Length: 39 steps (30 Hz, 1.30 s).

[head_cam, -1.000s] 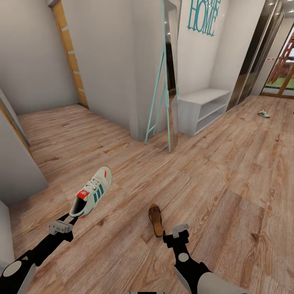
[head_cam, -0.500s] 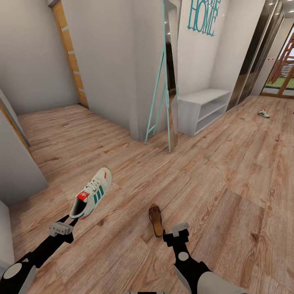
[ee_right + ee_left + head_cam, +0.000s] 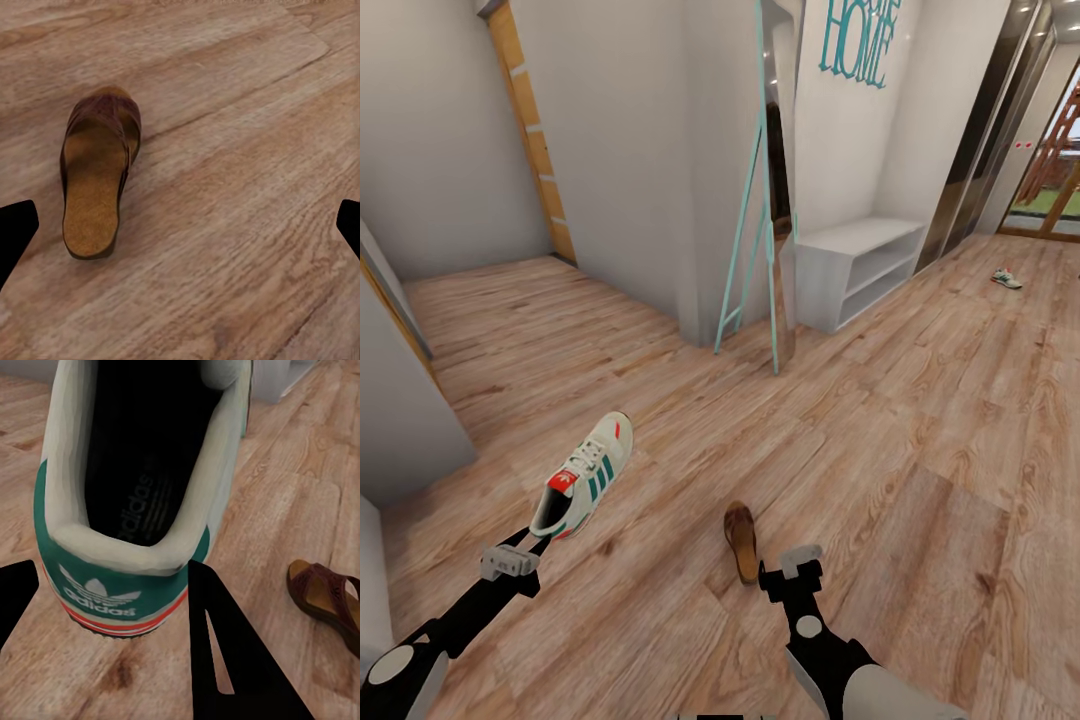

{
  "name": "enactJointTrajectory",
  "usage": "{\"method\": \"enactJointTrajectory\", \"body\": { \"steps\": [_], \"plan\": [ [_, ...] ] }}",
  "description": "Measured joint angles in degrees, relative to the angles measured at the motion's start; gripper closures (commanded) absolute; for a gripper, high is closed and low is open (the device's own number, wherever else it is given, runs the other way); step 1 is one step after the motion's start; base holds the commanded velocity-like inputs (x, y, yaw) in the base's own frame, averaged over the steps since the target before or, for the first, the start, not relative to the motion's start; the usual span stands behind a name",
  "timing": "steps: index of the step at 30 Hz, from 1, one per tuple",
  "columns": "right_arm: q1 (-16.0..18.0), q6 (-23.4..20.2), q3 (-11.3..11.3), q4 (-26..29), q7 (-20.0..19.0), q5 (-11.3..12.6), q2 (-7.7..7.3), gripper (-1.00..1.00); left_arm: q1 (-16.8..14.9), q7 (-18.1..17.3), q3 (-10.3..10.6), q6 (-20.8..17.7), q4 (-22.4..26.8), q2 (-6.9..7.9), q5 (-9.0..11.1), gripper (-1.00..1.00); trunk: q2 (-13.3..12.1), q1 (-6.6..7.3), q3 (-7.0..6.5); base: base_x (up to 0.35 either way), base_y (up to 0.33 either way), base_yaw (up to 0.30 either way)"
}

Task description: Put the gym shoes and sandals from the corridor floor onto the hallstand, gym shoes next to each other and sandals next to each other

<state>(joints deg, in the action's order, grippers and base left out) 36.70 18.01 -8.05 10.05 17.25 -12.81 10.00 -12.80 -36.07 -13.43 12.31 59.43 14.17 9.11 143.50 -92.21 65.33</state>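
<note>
Nothing sits on the hallstand (image 3: 857, 262) yet: the left tool (image 3: 523, 548) grips one gym shoe (image 3: 582, 474) by its heel, the right tool (image 3: 785, 577) hangs open near a sandal (image 3: 741, 538) on the corridor floor (image 3: 920, 430), and another gym shoe (image 3: 1006, 277) lies far off.

Open corridor floor (image 3: 920, 420) toward hallstand (image 3: 857, 262); its top is bare. Leaning mirror frame (image 3: 765, 200) crowds its near end. Sandal (image 3: 741, 538) just ahead of right gripper (image 3: 792, 572).
</note>
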Motion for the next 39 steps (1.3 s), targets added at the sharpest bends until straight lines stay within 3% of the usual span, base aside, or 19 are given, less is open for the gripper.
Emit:
{"method": "enactJointTrajectory", "body": {
  "steps": [11,39],
  "plan": [
    [0.0,0.0,0.0,0.0,-0.1,0.0,0.00,-1.00,0.0,0.1,-0.1,0.3,-1.2,-0.02,0.1,1.00,0.0,0.00,0.00,0.191,0.000,0.000],
    [0.0,0.0,0.0,0.0,-0.1,0.0,0.00,-1.00,0.0,-0.2,-1.3,4.2,-4.4,0.18,0.1,1.00,0.0,-0.01,0.00,0.074,0.000,0.000]
  ]
}}
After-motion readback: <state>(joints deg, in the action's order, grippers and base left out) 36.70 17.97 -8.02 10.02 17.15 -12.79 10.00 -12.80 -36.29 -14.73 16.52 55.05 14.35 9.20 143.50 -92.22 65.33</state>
